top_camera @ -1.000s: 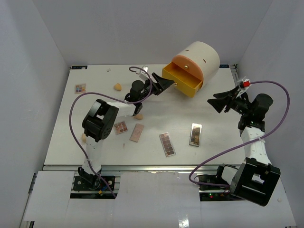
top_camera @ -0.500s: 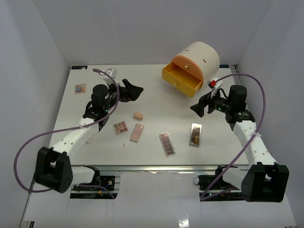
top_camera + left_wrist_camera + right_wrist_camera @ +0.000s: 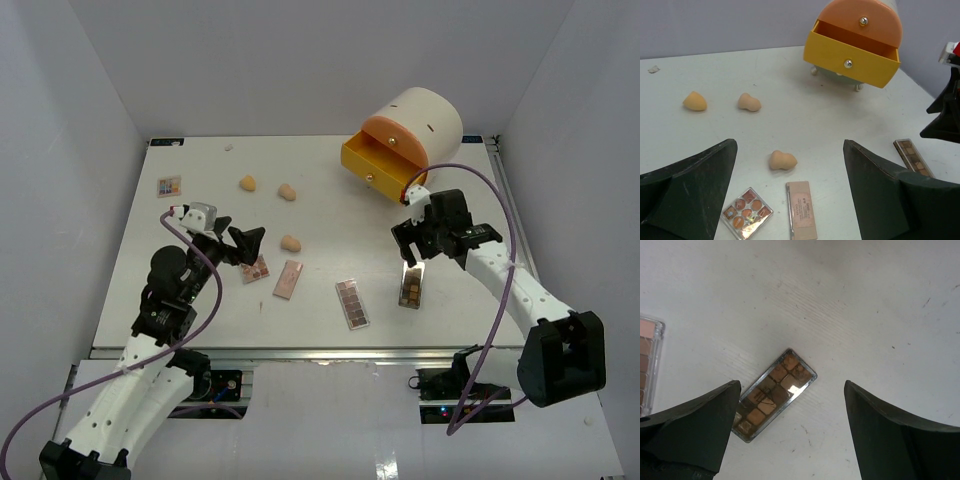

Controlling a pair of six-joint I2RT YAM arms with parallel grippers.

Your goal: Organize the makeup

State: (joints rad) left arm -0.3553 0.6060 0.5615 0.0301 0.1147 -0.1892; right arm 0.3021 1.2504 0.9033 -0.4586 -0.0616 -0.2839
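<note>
Top external view: by my reading the sorting is at an early stage. Every makeup item in sight lies loose on the table point(image 3: 330, 220). The yellow drawer point(image 3: 383, 168) of the round cream box point(image 3: 425, 115), at 1 o'clock, stands open, and no item shows in the visible part of it.

Outstanding items:
- Peach sponges: the far sponge point(image 3: 247, 183) and the middle sponge point(image 3: 287, 191) at 11 o'clock, and the near sponge point(image 3: 291, 242) close to centre.
- The corner palette point(image 3: 169, 186) at 10 o'clock.
- The square palette point(image 3: 255, 268) and the pink case point(image 3: 288, 279), side by side at 7 o'clock.
- The long palette point(image 3: 352, 303) at 6 o'clock.
- The brown palette point(image 3: 411, 284) at 4 o'clock.
- No lipstick tube is seen.

The right tool point(image 3: 412, 240) is spread wide and empty. It hangs directly over the brown palette, with no contact evident in the right wrist view. The left tool point(image 3: 240, 243) is also spread and empty, held high above the table.

The brown palette point(image 3: 775, 394) is a slim rectangle lying flat and askew. It has brown pans in two rows under a glossy lid. Its low profile suggests a delicate edge pinch.
</note>
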